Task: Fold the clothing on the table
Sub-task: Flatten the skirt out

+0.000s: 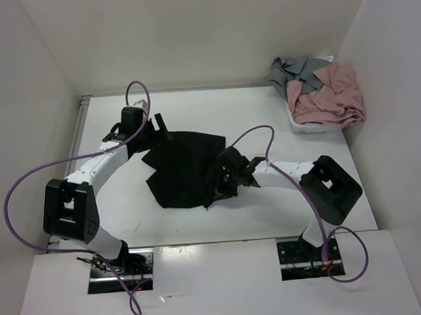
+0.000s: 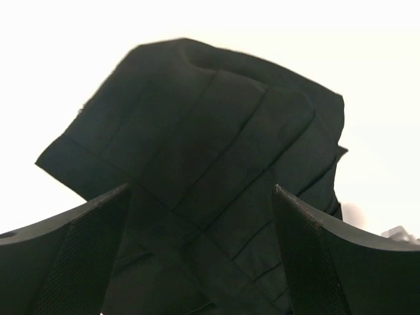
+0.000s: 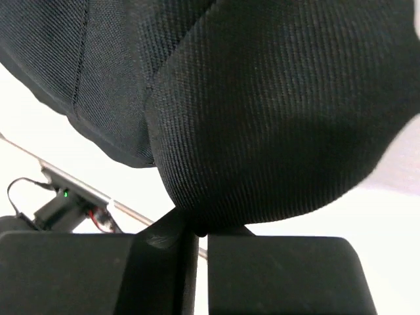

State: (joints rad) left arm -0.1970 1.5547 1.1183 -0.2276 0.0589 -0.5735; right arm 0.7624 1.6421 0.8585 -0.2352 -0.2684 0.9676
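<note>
Right gripper point(image 3: 200, 233), low, pinches the clothing point(image 1: 179, 166); left gripper point(image 2: 200, 190) gapes.

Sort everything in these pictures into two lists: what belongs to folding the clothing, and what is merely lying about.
Belongs to the job:
- black clothing
- white table
- left gripper, open beside the clothing
- right gripper, shut on the clothing's edge

Lying about:
- pink garment
- grey garment
- white tub holding both

Pink garment point(image 1: 329, 95) piled against grey garment point(image 1: 298, 69), both atop white bin point(image 1: 304, 128).
</note>
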